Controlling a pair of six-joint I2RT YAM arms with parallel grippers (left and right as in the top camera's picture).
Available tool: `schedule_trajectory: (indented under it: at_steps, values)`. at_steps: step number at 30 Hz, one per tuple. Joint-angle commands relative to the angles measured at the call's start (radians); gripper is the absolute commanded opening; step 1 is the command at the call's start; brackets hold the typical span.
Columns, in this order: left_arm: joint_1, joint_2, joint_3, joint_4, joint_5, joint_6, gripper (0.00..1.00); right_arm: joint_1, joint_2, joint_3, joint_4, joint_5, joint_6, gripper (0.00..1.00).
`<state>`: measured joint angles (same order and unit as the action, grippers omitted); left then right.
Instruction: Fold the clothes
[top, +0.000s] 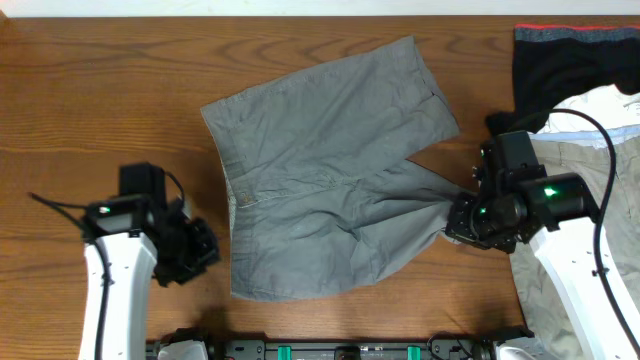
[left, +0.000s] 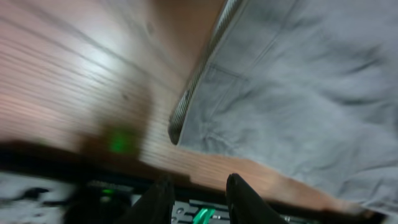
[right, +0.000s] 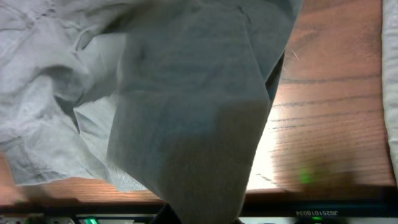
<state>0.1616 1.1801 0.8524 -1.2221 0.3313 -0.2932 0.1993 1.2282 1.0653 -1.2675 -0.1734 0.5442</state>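
The clothes (top: 320, 180), a pair of medium-grey shorts, lie spread on the wooden table (top: 100, 100), waistband to the left and legs to the right. My right gripper (top: 455, 222) is shut on the hem of the near leg, bunching the cloth. In the right wrist view the fabric (right: 186, 124) hangs from the right gripper (right: 196, 214) and hides its fingertips. My left gripper (top: 207, 250) sits just left of the shorts' near waistband corner. In the left wrist view the left gripper (left: 199, 180) stands open with nothing in it, the waistband corner (left: 177, 127) just beyond.
A black garment with a red edge (top: 570, 60) lies at the back right. Pale khaki trousers (top: 605, 150) lie under and behind my right arm. A dark rail with green parts (top: 340, 350) runs along the table's front edge.
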Motion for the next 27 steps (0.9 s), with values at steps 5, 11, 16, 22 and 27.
schedule_trajectory:
  at_steps: [5,11,16,22,27]
  values:
    - [-0.001,0.088,-0.256,0.169,0.158,-0.023,0.34,-0.01,0.01,0.015,0.011,0.032,-0.008,0.01]
    - [-0.001,0.193,-0.334,0.327,0.127,-0.031,0.4,-0.009,0.01,0.015,0.007,0.035,-0.019,0.01]
    - [-0.001,0.264,-0.334,0.357,0.123,-0.061,0.43,-0.009,0.01,0.015,0.009,0.035,-0.023,0.01]
    - [-0.001,0.303,-0.334,0.354,0.153,-0.086,0.43,-0.009,0.01,0.015,0.018,0.035,-0.029,0.01]
    - [-0.001,0.302,-0.334,0.335,0.151,-0.079,0.45,-0.009,0.01,0.015,0.021,0.035,-0.037,0.01]
